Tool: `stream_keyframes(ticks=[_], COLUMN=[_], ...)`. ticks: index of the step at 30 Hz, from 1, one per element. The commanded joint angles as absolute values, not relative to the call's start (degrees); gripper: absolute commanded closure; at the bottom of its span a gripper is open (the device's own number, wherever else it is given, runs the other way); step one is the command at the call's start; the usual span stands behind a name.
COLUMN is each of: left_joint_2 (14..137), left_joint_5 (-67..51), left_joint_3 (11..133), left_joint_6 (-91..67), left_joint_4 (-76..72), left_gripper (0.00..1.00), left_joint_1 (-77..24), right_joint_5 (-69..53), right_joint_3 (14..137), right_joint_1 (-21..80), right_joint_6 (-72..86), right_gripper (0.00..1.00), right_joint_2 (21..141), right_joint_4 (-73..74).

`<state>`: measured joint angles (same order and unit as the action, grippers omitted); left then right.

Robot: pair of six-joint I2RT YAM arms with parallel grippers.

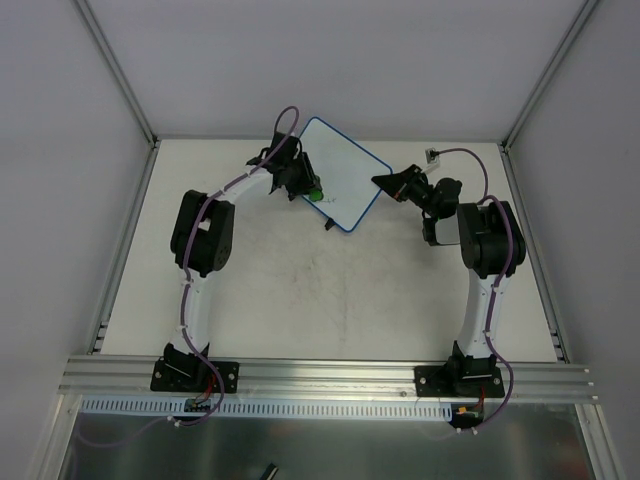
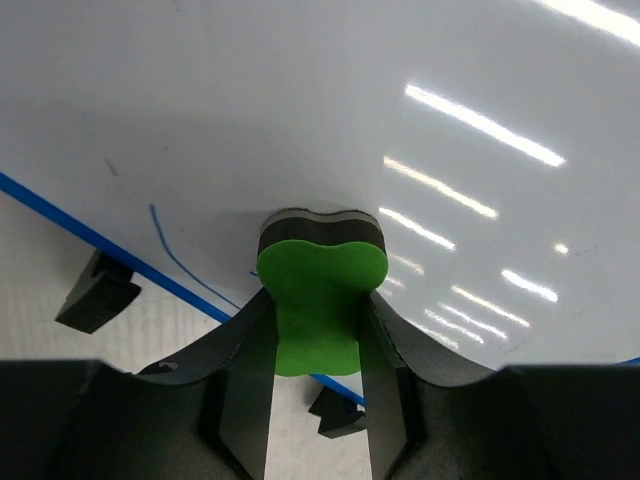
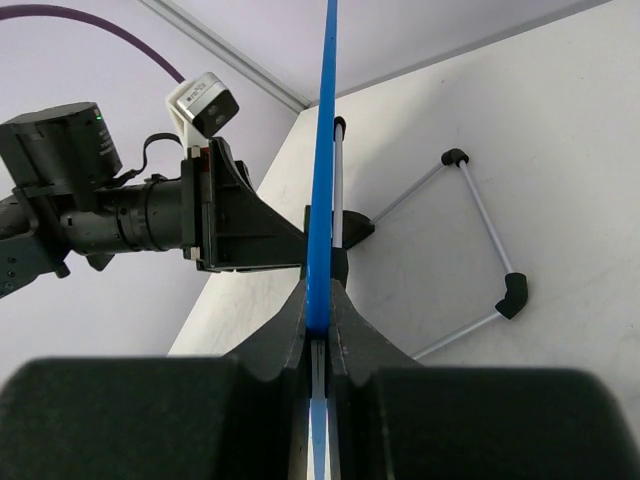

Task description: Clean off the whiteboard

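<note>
A pale surface (image 1: 300, 300) carries the scene. Toward its far side a whiteboard (image 1: 345, 160) with a thin blue rim is propped at a tilt rather than lying flat. At the whiteboard's right edge the right end effector (image 3: 320, 303) is clamped on the rim, pinching the blue edge from both faces to steady it. At the whiteboard's left edge the left end effector (image 1: 306, 186) is closed tight around a small green eraser (image 2: 320, 290). The eraser's dark felt side is pressed against the whiteboard's white face, close to the lower rim. Just left of the eraser a thin blue curved stroke (image 2: 175, 250) shows on the whiteboard; glare covers much of the rest, so it is hard to tell whether other lines are there. The wiping step looks under way. To do it well, press the eraser flat and firm, sweep it over that stroke in overlapping passes, and stop short of the rim. The right hold should be firm enough that the whiteboard cannot swing or slip.
</note>
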<state>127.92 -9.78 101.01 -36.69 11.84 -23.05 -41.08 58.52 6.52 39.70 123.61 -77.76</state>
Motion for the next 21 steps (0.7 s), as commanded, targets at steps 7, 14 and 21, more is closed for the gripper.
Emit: stream_keyframes(ticks=[7, 14, 21], left_joint_2=[132.8, 131.4, 128.15], left_joint_5=[-15.29, -15.74, -10.29], left_joint_3=[97.56, 95.54, 92.03], left_joint_6=[-43.33, -43.68, -42.1], left_joint_4=[13.36, 13.27, 13.27], left_gripper=[1.0, 1.0, 1.0], left_joint_1=[-18.9, -19.25, -20.83], right_joint_5=[-50.01, -50.18, -50.63], right_joint_3=[55.37, 52.74, 50.54], right_joint_1=[10.37, 10.28, 10.37], right_joint_6=[40.52, 40.17, 39.9], right_gripper=[1.0, 1.0, 1.0], right_joint_2=[121.64, 121.47, 120.59], right_joint_4=[-87.71, -87.89, -87.8])
